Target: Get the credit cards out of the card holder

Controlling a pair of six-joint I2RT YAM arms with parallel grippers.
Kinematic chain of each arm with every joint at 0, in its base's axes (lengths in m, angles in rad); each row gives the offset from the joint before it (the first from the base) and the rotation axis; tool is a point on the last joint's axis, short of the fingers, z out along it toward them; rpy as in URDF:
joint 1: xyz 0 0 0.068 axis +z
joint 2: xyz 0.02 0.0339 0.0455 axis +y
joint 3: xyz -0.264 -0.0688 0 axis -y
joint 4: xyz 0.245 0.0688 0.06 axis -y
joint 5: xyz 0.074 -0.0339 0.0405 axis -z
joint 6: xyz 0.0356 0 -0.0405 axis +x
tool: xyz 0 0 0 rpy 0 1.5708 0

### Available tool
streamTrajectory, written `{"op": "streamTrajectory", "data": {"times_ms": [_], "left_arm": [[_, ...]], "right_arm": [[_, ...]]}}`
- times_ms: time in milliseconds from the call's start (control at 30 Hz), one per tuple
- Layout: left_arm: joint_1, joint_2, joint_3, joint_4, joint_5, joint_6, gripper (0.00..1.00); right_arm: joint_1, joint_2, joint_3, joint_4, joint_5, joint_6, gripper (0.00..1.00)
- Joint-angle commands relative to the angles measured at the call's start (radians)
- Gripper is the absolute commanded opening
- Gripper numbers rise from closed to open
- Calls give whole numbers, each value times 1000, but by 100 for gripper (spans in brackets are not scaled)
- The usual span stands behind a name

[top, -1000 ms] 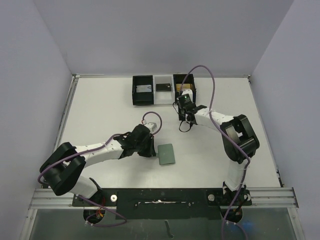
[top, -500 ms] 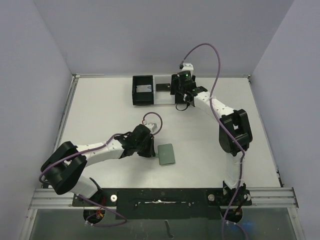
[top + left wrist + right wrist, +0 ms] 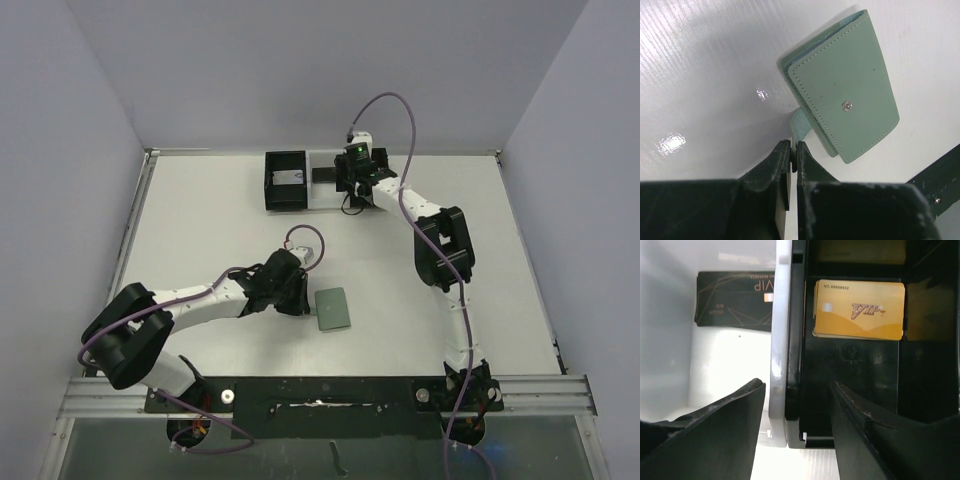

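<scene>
Straddling the wall between the white tray [image 3: 730, 355] and a black box [image 3: 850, 365] at the top edge of the table [image 3: 200, 230], the right gripper [image 3: 797, 390] is released; the folded card holder [image 3: 333, 309] lies lower centre, just right of the clenched left gripper [image 3: 793, 150]. Beyond the right fingertips: gold card [image 3: 859, 310] flat in the box, dark card [image 3: 735, 299] in the tray. Left wrist alone shows the holder's tab [image 3: 800, 125] reaching the tips, pinch unclear; top view hides the gold card under the gripper.
</scene>
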Motion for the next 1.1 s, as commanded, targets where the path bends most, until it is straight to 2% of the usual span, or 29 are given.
{"op": "streamTrajectory", "data": {"times_ms": [0,167,233,333,567,767,900,967,1067], "left_arm": [[5,-33,30,8,-4,13,0],[6,-39,28,6,-9,12,0],[6,-40,27,8,-7,12,0],[6,-35,31,11,-4,12,0],[4,-35,33,25,6,15,0],[5,-38,16,82,65,-5,0],[2,-25,19,92,78,2,0],[2,-24,21,96,84,4,0],[-1,-27,21,108,102,11,0]], "right_arm": [[-1,-11,27,26,21,-35,51],[12,-93,-113,85,47,-46,26],[21,-144,-180,116,56,-51,20],[33,-205,-271,119,66,-38,15],[86,-405,-562,134,98,47,15],[144,-577,-781,138,131,120,17],[148,-647,-851,101,108,165,24],[148,-671,-857,79,87,172,31],[134,-690,-838,30,29,184,55]]}}
